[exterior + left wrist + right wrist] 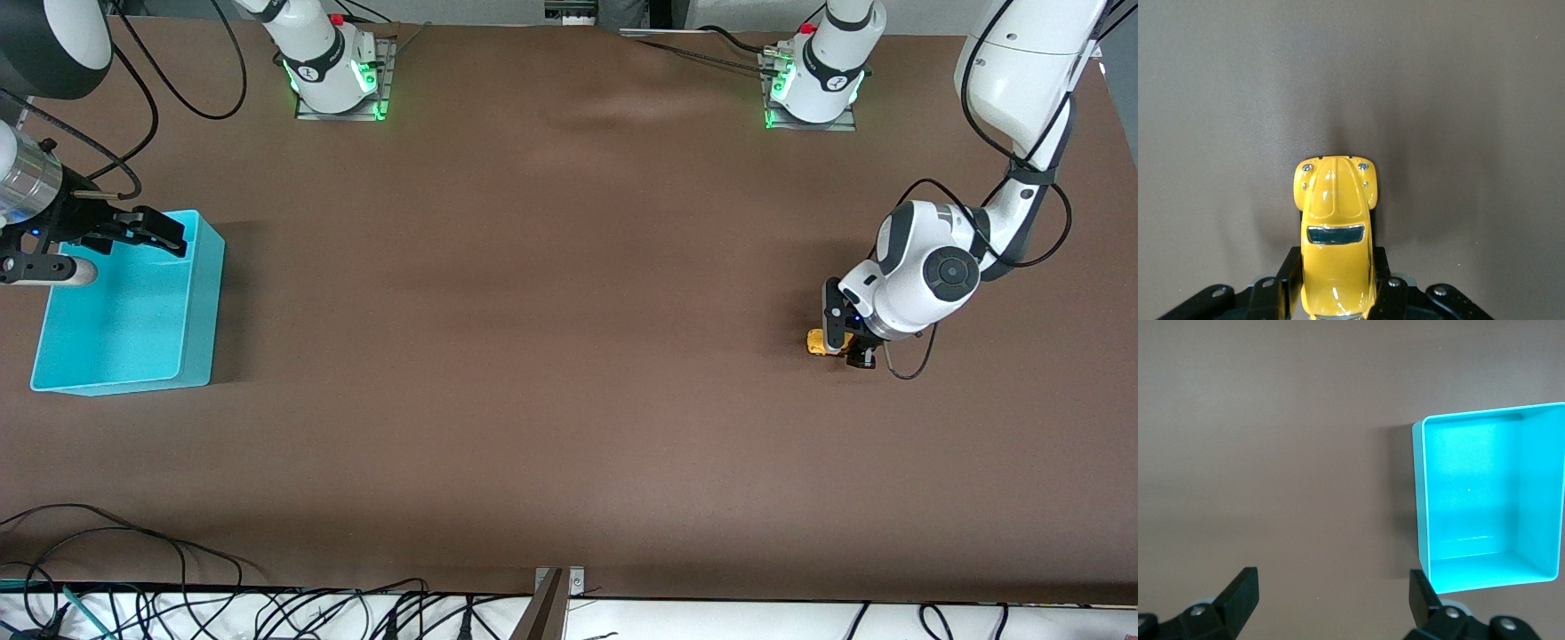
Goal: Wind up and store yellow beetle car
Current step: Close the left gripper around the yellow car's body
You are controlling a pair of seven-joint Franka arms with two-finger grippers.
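Beetle car (1336, 233) between left gripper (1336, 293) fingers

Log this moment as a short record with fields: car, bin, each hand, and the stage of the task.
car: yellow beetle car on the table at the left arm's end
left hand: left hand down at the table, shut on the car's sides
bin: turquoise bin at the right arm's end, nothing in it
right hand: right hand open, waiting above the bin
stage: car gripped, not yet stored
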